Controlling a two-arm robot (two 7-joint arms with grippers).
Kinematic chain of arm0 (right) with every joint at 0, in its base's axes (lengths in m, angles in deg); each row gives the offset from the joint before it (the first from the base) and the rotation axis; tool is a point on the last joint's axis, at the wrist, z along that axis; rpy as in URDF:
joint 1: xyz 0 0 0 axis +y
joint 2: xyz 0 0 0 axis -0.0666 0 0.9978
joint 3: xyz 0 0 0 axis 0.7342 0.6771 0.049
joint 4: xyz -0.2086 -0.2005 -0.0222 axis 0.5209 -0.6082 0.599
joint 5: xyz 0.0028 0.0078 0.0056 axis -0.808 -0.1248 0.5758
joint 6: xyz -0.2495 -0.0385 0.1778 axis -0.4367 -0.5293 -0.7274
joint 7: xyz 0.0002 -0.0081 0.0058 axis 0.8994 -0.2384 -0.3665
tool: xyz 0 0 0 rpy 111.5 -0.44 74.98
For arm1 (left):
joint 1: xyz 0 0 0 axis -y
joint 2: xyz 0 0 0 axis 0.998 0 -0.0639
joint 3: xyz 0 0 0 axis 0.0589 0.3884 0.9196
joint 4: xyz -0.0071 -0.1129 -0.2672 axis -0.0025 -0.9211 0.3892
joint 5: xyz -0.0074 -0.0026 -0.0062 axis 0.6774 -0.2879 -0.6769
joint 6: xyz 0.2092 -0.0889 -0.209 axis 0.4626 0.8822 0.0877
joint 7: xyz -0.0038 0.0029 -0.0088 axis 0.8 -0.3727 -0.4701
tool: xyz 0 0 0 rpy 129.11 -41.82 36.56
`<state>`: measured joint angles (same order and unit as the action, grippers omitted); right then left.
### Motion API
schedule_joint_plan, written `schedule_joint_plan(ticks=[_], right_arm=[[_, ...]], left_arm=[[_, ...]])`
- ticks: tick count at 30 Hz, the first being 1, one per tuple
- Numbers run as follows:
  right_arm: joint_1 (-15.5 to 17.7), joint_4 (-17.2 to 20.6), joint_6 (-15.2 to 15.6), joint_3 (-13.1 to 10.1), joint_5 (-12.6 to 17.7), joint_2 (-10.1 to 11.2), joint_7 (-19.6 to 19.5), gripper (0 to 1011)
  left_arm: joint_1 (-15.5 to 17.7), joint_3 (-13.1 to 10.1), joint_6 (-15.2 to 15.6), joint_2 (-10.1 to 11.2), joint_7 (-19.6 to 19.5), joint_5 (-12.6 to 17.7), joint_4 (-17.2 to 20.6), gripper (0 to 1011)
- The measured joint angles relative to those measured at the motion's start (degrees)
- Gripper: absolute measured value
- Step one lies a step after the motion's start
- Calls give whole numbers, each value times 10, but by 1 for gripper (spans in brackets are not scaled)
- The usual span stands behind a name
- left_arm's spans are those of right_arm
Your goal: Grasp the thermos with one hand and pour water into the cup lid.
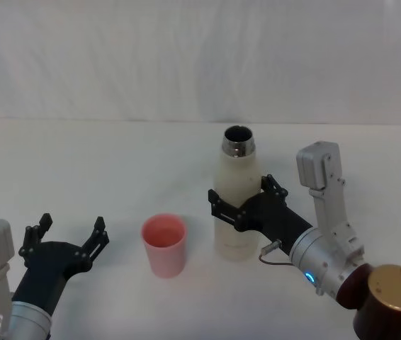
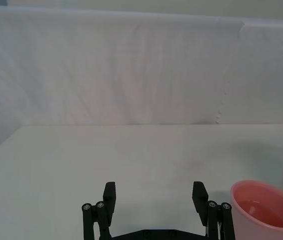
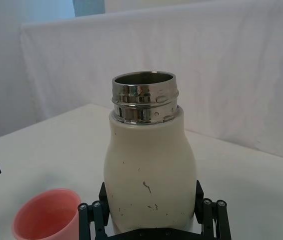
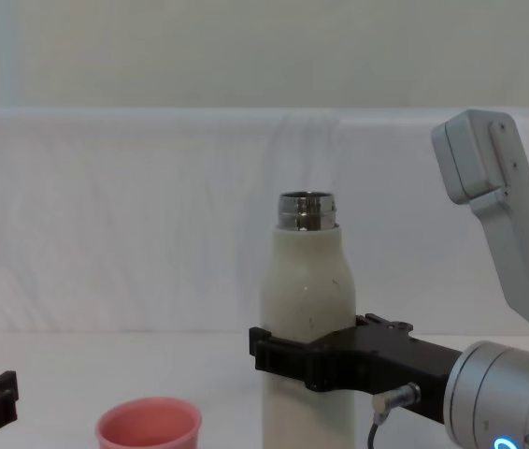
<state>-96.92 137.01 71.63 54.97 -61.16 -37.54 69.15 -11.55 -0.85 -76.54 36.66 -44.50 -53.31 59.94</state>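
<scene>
Standing upright at table centre, the thermos [image 1: 237, 202], blocking passage there, with the right gripper [image 1: 240, 199] clamping its body from five o'clock. Sitting just at its nine o'clock, the cup lid [image 1: 164, 244], leaving a narrow gap between. Hovering wide-jawed at the cup's nine o'clock, the left gripper [image 1: 71, 231]. Lying bare toward twelve o'clock, the table [image 1: 108, 156], offering free room.
</scene>
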Motion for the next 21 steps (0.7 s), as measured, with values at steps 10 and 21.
schedule_joint_plan(ticks=[10,21], right_arm=[[-4,1,1,13,12,12,-12,962],[-5,3,-1,20,22,21,-17,962]], left_arm=[[0,0,0,0,0,0,0,1001],[0,0,0,0,0,0,0,1001]])
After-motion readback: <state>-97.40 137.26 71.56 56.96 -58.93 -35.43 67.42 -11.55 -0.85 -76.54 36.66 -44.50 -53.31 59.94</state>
